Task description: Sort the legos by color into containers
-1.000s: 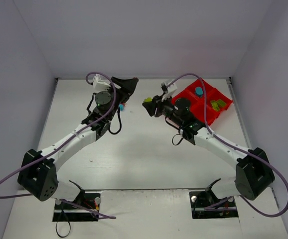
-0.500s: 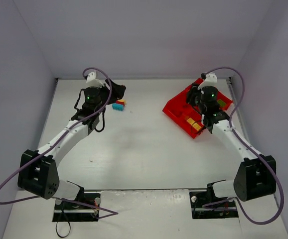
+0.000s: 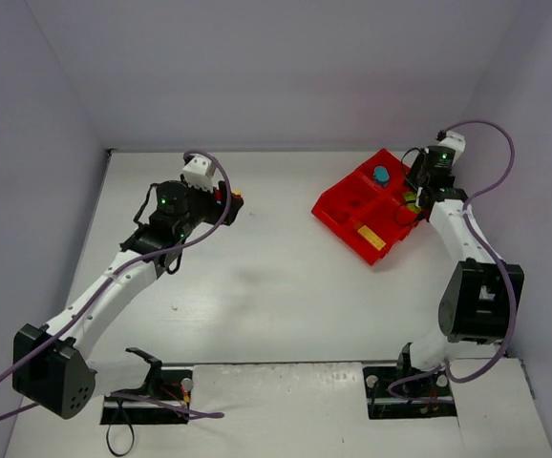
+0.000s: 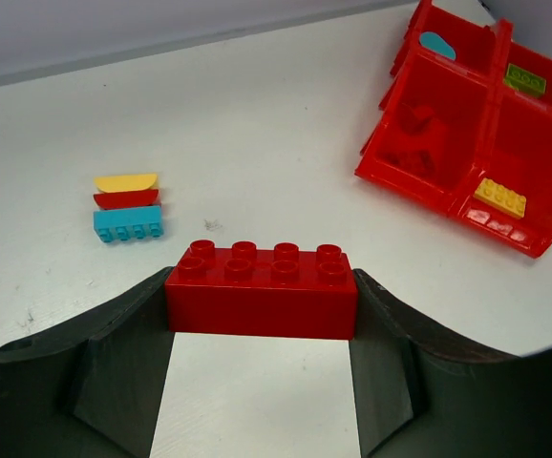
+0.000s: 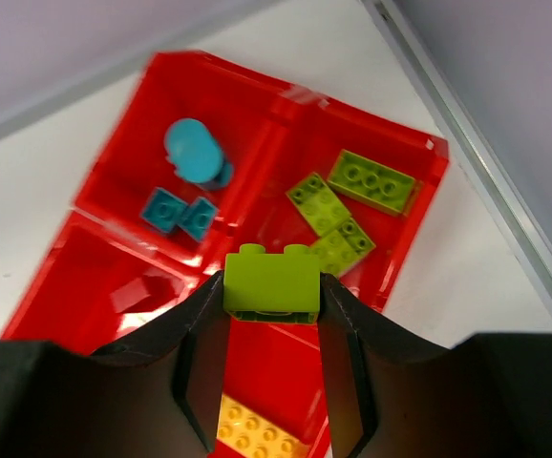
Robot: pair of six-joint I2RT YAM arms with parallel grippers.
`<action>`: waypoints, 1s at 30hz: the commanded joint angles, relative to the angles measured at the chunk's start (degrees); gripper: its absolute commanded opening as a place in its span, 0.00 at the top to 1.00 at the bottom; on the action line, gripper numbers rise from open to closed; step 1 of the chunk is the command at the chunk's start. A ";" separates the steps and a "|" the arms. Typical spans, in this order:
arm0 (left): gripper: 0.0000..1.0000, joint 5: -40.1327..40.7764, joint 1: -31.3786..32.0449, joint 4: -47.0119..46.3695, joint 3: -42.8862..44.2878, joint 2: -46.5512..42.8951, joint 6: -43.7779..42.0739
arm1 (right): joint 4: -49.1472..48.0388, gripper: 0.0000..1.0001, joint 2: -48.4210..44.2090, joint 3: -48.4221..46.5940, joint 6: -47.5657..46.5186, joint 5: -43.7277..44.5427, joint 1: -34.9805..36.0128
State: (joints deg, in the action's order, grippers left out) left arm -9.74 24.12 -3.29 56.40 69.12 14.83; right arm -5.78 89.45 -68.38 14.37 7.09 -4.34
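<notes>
Left wrist: red brick [image 4: 262, 303] pinched in left gripper [image 4: 260, 320]. Right wrist: green brick [image 5: 273, 284] pinched in right gripper [image 5: 273, 298], over tray [image 5: 247, 105].

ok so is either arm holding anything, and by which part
Both. The left gripper clamps a red brick by its short ends; the right gripper a lime brick by its sides.

- I saw a white tabletop [image 3: 286, 286], faintly scuffed with small dark specks in the left wrist view.
- Plain pale lavender walls [image 3: 276, 67] closed it in at the left, back and right.
- A grey metallic strip [image 5: 467, 138] ran along the foot of the right wall.
</notes>
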 commanded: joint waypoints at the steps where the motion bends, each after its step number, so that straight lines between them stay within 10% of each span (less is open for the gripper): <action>1: 1.00 -4.15 0.05 0.39 0.73 -1.71 -5.51 | -0.20 0.98 2.12 -3.42 1.54 -1.46 -1.99; 7: 1.00 -8.72 0.14 -0.49 -0.59 -0.39 -11.04 | 0.07 0.92 7.92 -4.92 2.15 -3.04 -4.36; 15: 0.95 -13.37 0.14 -4.53 -1.21 2.68 -18.95 | 0.59 0.32 12.68 -10.89 0.93 -6.47 -5.24; 30: 0.94 -16.98 1.63 -8.92 2.92 12.26 -38.55 | 2.35 0.26 5.91 -14.77 -2.77 -41.35 6.42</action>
State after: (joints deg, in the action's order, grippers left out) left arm -24.69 25.19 -6.76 55.83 81.14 -16.78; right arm -1.48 100.14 -80.34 13.50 -21.78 -3.84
